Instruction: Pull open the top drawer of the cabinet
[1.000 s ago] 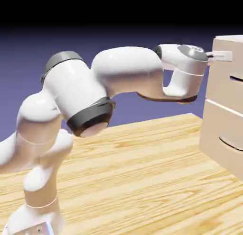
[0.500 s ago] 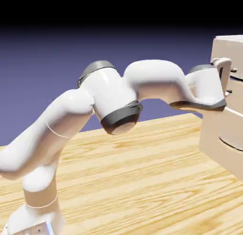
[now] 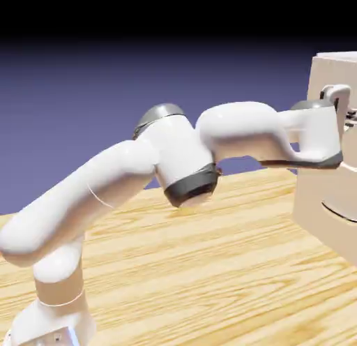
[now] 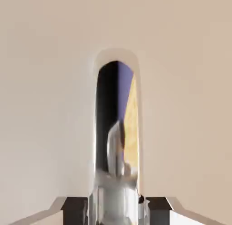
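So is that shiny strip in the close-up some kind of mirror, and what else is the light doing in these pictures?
Hand view: the handle looks mirror-like, reflecting black, blue-violet and yellowish wood grain, with bright glare along its edges; the drawer front looks matte. Exterior view: pale highlights wash out parts of the white arm, and the backdrop fades to black at the top.

Bright, even light on the white arm (image 3: 118,181) and the wood desk (image 3: 174,268), pale highlights on the arm's upper surfaces, its undersides shaded; in the hand view, mirror-like glare on the handle (image 4: 116,129), soft shading across the beige front (image 4: 45,106)
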Tool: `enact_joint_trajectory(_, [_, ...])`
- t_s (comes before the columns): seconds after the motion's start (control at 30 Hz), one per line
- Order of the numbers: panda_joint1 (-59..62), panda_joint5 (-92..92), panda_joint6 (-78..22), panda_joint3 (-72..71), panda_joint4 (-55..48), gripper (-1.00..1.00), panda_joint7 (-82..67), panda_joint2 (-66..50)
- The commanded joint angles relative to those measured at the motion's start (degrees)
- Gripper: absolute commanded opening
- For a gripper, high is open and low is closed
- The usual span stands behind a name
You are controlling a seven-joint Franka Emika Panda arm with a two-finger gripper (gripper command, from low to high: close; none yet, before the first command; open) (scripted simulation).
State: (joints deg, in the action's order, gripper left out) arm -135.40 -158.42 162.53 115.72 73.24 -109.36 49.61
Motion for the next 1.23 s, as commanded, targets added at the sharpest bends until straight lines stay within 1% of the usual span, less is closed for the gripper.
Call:
enact_joint_trajectory(0.0, [1.41, -0.6, -0.65, -0.8, 2.09, -1.0, 1.02, -0.86])
enact_joint_trajectory(0.3, [16.06, -4.31, -6.08, -9.75, 20.77, -1.0, 9.66, -9.29])
enact_joint_trajectory(0.6, [34.62, -6.15, -9.62, -23.76, 37.03, -1.0, 16.54, -15.86])
enact_joint_trajectory(0.83, [49.15, -5.92, -11.54, -36.41, 46.99, -1.0, 17.21, -15.91])
enact_joint_trajectory(1.07, [63.46, -4.08, -13.39, -49.14, 57.71, -1.0, 13.98, -11.21])
enact_joint_trajectory(1.1, [63.46, -4.08, -13.39, -49.14, 57.71, 1.0, 13.98, -11.21])
enact_joint_trajectory(1.13, [63.46, -4.08, -13.39, -49.14, 57.71, 1.0, 13.98, -11.21])
enact_joint_trajectory(1.2, [67.61, -3.26, -13.6, -52.62, 61.09, 1.0, 12.89, -9.18])
